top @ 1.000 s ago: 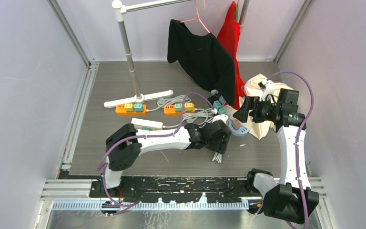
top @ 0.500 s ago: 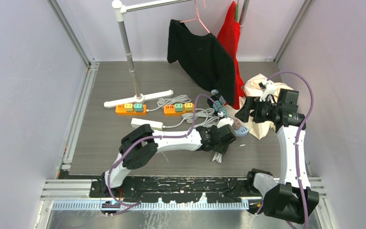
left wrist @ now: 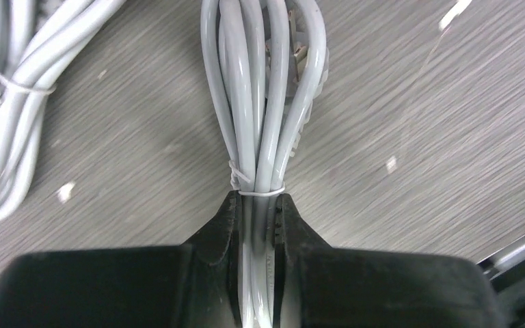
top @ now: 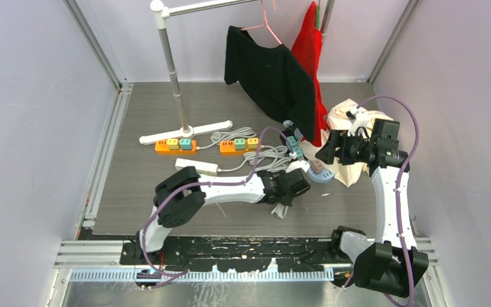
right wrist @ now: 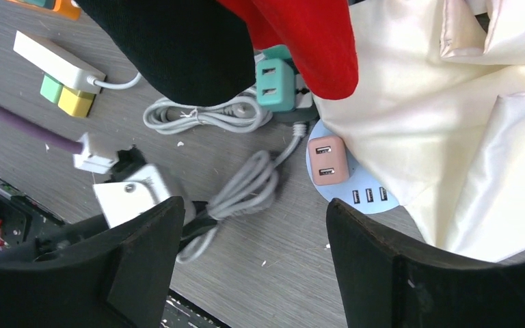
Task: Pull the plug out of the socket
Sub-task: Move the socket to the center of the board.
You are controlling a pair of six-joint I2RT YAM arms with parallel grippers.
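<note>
Cream cloth (right wrist: pixel 451 102) crowds the pink plug (right wrist: pixel 327 160) on the right, red garment (right wrist: pixel 301 41) behind, grey cable (right wrist: pixel 249 183) left. Bare table (right wrist: pixel 301 273) lies in front.

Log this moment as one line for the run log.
left gripper: shut on grey cable bundle | right gripper: open, hovering over pink plug | pink plug: seated in blue socket | stage: not yet pulled

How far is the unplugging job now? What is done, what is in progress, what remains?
Done: nothing looks unplugged; the pink plug sits on the blue round socket. In hand: the left gripper is shut on the tied grey cable bundle; the right gripper hangs open near the pink plug. Left: grip the plug and pull it free.
</note>
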